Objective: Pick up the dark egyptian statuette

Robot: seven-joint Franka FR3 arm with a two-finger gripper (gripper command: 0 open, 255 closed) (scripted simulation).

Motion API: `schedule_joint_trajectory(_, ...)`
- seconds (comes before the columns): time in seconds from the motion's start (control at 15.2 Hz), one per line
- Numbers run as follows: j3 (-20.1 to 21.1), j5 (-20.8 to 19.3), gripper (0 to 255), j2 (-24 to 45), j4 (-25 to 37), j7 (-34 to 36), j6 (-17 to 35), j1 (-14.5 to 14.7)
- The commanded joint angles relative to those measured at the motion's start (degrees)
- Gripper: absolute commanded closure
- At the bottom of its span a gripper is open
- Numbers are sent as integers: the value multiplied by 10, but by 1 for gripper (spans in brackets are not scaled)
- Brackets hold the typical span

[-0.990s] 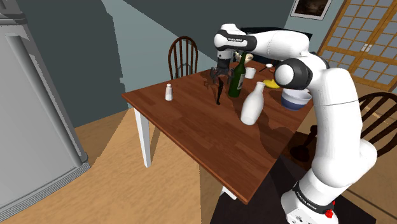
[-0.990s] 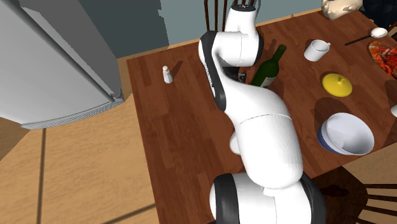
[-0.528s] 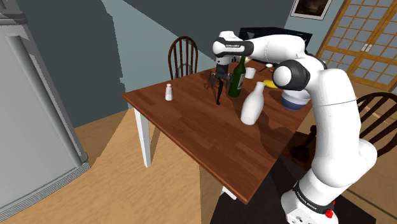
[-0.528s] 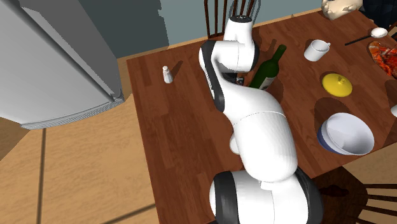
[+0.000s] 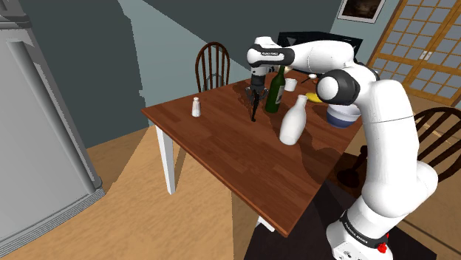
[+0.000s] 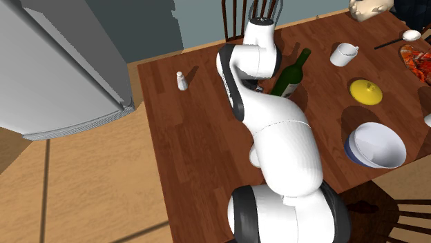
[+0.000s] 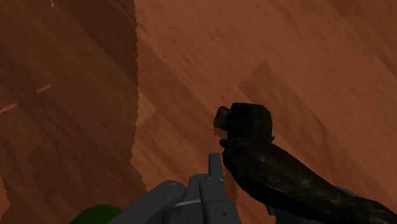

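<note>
The dark statuette (image 5: 253, 108) stands upright on the brown wooden table (image 5: 222, 151), near the far edge and just left of a green bottle (image 5: 275, 90) in the shoulder view. My black gripper (image 5: 255, 91) comes down on its top from above. In the wrist view the statuette (image 7: 267, 168) is a rough, dark, slender figure. It lies against the left finger (image 7: 214, 167) and covers the other one. The gripper (image 7: 245, 168) is shut on it. In the second exterior view the white arm (image 6: 259, 55) hides the statuette.
A white jug (image 5: 292, 120) stands in front of the bottle, a salt shaker (image 5: 196, 107) to the shoulder view's left. A blue-and-white bowl (image 5: 343, 114), a mug (image 5: 290, 84) and a yellow lid (image 6: 365, 90) lie beyond. A wooden chair (image 5: 213, 65) stands behind the table.
The hand has dropped a little onto the statuette's top, and the fingers, wide apart before, have shut on it. The statuette has not moved.
</note>
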Motion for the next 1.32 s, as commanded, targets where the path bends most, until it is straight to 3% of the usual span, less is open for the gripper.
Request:
schedule_joint_trajectory(0.0, 0, 0, 255, 0, 0, 0, 0, 0)
schedule_joint_trajectory(0.4, 0, 0, 255, 0, 30, 0, -30, 0)
schedule_joint_trajectory(1.25, 0, 0, 255, 28, 164, 1, -136, -2)
